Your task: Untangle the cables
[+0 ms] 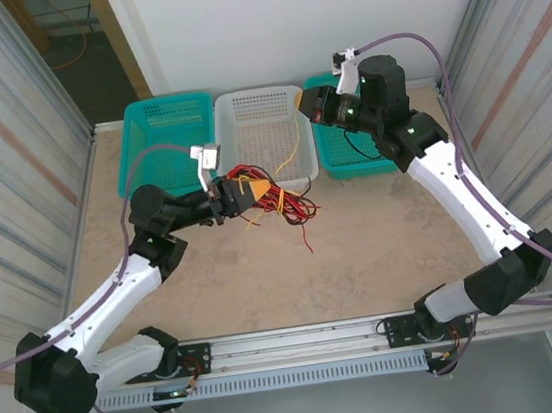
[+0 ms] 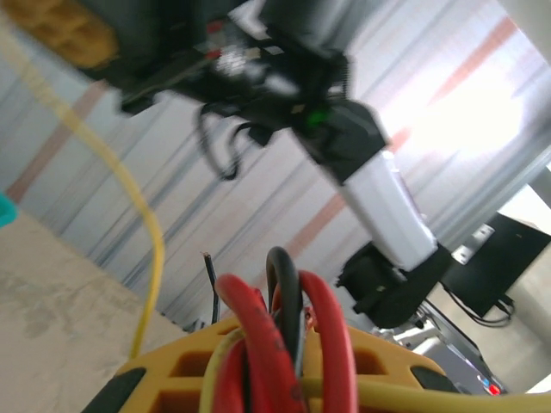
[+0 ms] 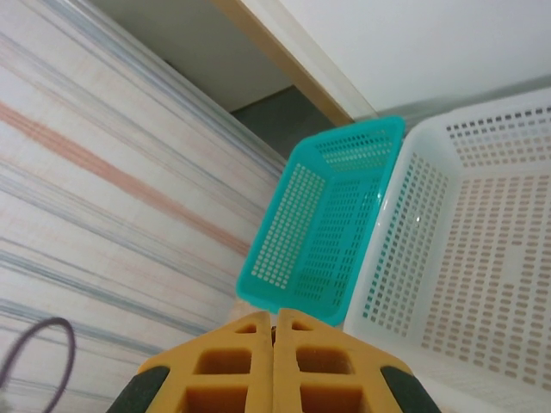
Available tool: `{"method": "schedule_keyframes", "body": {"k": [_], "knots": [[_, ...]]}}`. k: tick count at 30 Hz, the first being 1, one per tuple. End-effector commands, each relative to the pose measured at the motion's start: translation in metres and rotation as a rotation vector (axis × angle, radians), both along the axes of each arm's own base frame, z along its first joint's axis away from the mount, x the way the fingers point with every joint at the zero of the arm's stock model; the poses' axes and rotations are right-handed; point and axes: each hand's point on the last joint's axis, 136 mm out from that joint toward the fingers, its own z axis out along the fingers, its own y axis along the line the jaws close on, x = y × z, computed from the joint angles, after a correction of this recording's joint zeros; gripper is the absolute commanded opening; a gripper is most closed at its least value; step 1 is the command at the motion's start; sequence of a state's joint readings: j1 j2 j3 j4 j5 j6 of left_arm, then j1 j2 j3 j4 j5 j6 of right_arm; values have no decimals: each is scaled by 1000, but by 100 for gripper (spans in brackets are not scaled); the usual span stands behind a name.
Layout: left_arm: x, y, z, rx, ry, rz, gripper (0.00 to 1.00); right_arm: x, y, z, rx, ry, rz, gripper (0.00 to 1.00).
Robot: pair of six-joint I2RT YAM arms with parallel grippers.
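Clearly, cables (image 1: 281, 204) sit clamped in left gripper (image 1: 237, 193), trailing beyond

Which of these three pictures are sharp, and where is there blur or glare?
Top external: evenly lit and sharp, the cables clear. Left wrist: the cables near the lens and the right arm are blurred; glare whitens the wall at right. Right wrist: teal basket and white basket sharp, the right tool slightly soft.

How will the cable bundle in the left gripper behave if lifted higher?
Probably floppy: the cable bundle trails loose ends onto the table. Likely light, being thin wires. The yellow cable held by the right gripper may tug it.
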State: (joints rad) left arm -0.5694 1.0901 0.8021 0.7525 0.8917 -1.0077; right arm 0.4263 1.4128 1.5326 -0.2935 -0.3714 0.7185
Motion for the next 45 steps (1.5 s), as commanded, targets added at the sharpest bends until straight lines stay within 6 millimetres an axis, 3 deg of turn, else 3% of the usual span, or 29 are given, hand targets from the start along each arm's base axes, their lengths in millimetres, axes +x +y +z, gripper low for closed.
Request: {"method": "schedule_keyframes", "body": {"k": [1, 6, 9, 12, 16, 20, 25, 28, 36, 41, 45], "knots": [[-22, 6, 43, -67, -151, -47, 0, 12, 8, -29, 73, 71, 79, 0], [-1, 18, 58, -124, -163, 43, 0, 15, 21, -79, 157, 174, 112, 0], [33, 40, 64, -188, -113, 224, 0, 8, 31, -107, 194, 232, 124, 0], [58, 64, 63, -220, -108, 424, 0, -7, 47, -133, 184, 279, 141, 0], [78, 94, 64, -250, -118, 649, 0, -33, 65, -170, 146, 341, 152, 0], [105, 134, 41, -214, -58, 904, 0, -58, 73, -177, 156, 348, 161, 0], [133, 177, 2, -175, 58, 1067, 0, -99, 89, -153, 72, 242, 231, 0], [139, 178, -21, -77, 79, 1085, 0, -118, 92, -130, 7, 155, 253, 0], [129, 159, -66, 77, 122, 982, 0, -130, 71, -30, -28, -113, 239, 0], [107, 135, -76, 102, 95, 807, 0, -113, 38, 24, -24, -211, 159, 0], [89, 109, -85, 123, 79, 634, 0, -97, 16, 49, 12, -243, 119, 0]]}}
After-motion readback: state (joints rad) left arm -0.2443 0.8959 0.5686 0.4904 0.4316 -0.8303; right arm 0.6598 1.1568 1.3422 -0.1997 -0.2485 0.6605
